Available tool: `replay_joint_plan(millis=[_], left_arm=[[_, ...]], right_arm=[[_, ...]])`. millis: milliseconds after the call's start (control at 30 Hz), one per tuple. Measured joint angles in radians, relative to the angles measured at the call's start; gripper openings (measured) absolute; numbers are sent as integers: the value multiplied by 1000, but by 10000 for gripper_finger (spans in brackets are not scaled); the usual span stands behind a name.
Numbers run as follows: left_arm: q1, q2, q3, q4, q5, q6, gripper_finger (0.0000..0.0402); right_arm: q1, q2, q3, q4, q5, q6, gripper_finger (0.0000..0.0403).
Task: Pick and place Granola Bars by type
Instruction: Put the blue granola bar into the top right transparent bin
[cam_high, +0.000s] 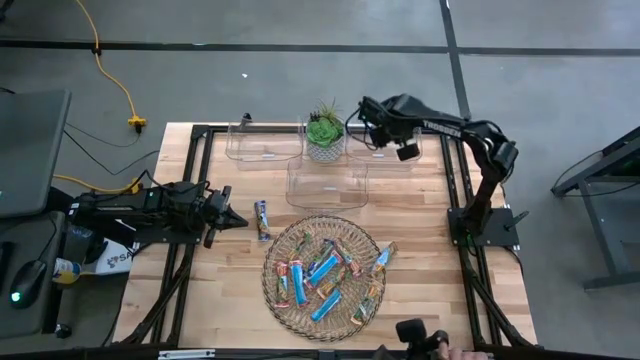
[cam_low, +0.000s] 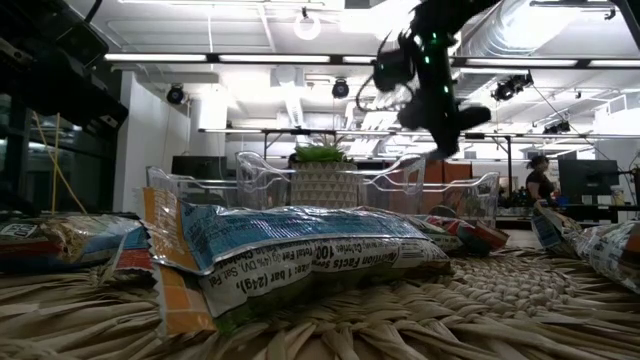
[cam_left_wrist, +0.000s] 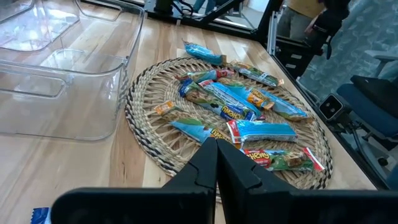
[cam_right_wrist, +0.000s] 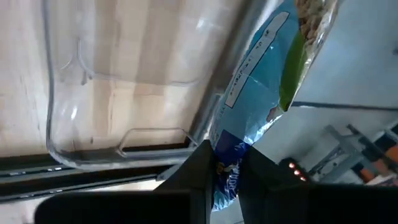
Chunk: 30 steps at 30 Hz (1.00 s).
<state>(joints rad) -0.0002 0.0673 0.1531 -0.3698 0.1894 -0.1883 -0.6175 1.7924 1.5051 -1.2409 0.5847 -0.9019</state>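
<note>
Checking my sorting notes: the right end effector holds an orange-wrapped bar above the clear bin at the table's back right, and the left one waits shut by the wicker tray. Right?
Not quite: the bar in the right end effector is blue-wrapped, as the right wrist view shows. It does hang over the clear bin, and the left end effector waits shut by the wicker tray.

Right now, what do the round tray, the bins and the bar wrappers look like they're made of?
Round tray: woven natural fibre, probably wicker or seagrass, matte tan; coiled braided strands show.
Bins: clear hard plastic, glossy; the wood tabletop shows through the walls.
Bar wrappers: thin plastic or foil film, shiny and crinkled, with printed labels. The blue one in the right gripper creases the same way.
</note>
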Motion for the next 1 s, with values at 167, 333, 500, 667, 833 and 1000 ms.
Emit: replay_joint_plan(millis=[167, 333, 500, 667, 833, 1000], left_arm=[[0, 0, 0, 0, 0, 0, 1], [0, 0, 0, 0, 0, 0, 1], [0, 0, 0, 0, 0, 0, 1], [0, 0, 0, 0, 0, 0, 1], [0, 0, 0, 0, 1, 0, 1], [0, 0, 0, 0, 3, 0, 1]], right_arm=[[0, 0, -112, 74, 5, -44, 33], [2, 0, -199, 127, 30, -79, 33], [2, 0, -236, 171, 65, -68, 42], [3, 0, -238, 178, 57, -68, 39], [3, 0, -238, 180, 50, -68, 46], [3, 0, -238, 188, 55, -55, 63]])
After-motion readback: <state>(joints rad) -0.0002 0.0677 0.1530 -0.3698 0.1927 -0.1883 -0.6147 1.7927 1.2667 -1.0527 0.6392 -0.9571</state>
